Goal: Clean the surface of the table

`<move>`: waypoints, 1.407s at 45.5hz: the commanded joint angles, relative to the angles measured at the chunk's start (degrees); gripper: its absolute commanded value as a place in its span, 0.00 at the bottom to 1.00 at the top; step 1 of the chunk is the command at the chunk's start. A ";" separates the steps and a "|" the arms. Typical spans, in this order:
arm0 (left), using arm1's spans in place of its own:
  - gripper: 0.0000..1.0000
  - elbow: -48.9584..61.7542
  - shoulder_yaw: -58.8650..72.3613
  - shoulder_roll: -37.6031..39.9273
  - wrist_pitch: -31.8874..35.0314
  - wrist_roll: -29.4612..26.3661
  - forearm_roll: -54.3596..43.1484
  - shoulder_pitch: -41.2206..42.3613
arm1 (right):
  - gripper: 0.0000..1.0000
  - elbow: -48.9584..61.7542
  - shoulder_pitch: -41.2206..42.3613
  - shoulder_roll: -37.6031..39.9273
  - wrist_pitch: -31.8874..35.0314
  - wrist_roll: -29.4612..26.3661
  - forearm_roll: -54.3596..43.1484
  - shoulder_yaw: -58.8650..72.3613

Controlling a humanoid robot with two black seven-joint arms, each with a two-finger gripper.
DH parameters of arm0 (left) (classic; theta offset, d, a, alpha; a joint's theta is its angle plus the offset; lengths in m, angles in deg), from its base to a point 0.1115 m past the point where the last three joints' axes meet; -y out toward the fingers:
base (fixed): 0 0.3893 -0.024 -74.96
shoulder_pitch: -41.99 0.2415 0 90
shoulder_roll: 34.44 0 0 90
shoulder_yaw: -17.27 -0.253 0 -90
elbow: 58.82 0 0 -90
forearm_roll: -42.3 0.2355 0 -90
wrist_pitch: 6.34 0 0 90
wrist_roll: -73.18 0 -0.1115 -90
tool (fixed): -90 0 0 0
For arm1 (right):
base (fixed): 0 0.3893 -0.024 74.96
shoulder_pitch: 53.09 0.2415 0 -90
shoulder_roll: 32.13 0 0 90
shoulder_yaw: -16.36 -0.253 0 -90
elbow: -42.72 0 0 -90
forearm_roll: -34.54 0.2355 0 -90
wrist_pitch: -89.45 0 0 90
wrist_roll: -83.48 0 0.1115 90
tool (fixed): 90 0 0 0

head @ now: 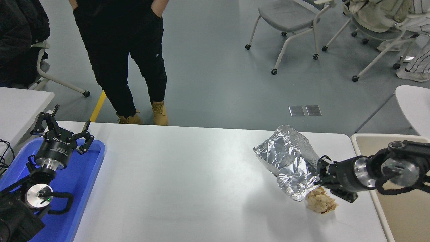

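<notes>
Hovering over table surface (pixel 188 181), right gripper (pixel 319 176) clutches foil bag (pixel 289 161)

Crinkled shiny foil bag (pixel 289 161); matt smooth white table surface (pixel 184 181); glossy blue plastic tray (pixel 80 181).

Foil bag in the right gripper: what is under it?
A crumpled tan wad pokes out beneath the foil bag, lying on the table surface. The bag covers its far part.

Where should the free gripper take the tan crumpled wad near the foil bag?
My call: pinch the crumpled paper wad across its middle, straight from above. It lies low on the table surface, with the foil bag and right gripper crowding its far side.
</notes>
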 commanded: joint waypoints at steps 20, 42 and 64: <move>1.00 0.00 0.00 0.00 0.00 0.00 0.00 -0.01 | 0.00 -0.81 8.75 20.27 17.27 -3.34 -12.43 0.23; 1.00 -0.09 0.00 0.00 0.00 0.00 0.00 -0.01 | 0.00 -0.55 9.81 28.63 23.69 -3.34 -16.21 -1.88; 1.00 0.00 0.00 0.00 0.00 0.00 0.00 -0.01 | 0.00 -0.46 10.51 30.65 27.21 -3.51 -17.70 -4.60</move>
